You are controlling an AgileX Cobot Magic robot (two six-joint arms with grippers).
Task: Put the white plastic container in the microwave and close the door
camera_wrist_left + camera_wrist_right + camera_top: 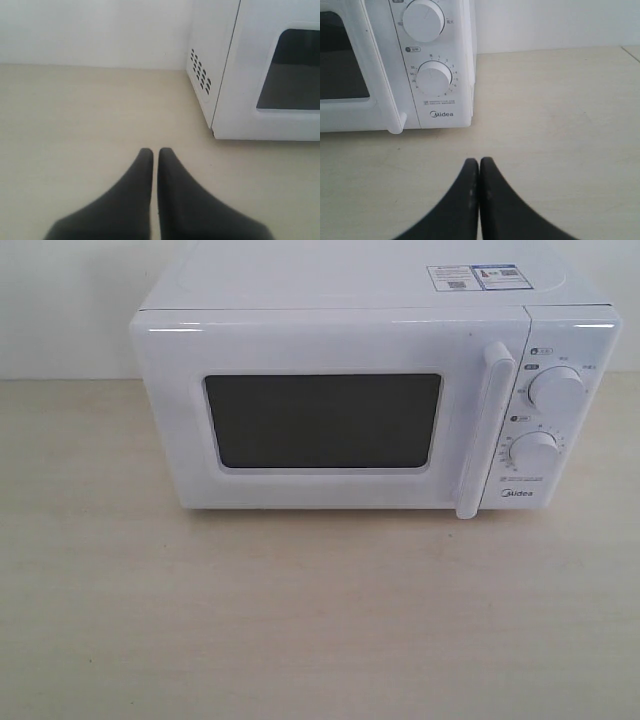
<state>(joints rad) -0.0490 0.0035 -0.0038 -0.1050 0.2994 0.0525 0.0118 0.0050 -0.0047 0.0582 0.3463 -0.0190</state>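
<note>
White plastic container not in sight; door [320, 420] shut.
Outside: shows microwave [300, 280] with handle [482, 430] beside dials [558, 390]. Left wrist: shows left gripper [155, 152] pressed together, empty. Right wrist: shows right gripper [479, 162] pressed together, empty, nearer handle.

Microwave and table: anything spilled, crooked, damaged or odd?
Nothing spilled, crooked or damaged. The microwave sits on the table with its door shut. Only oddity: the white plastic container shows in no view, and the dark window hides the cavity. Left gripper and right gripper are shut, empty.
</note>
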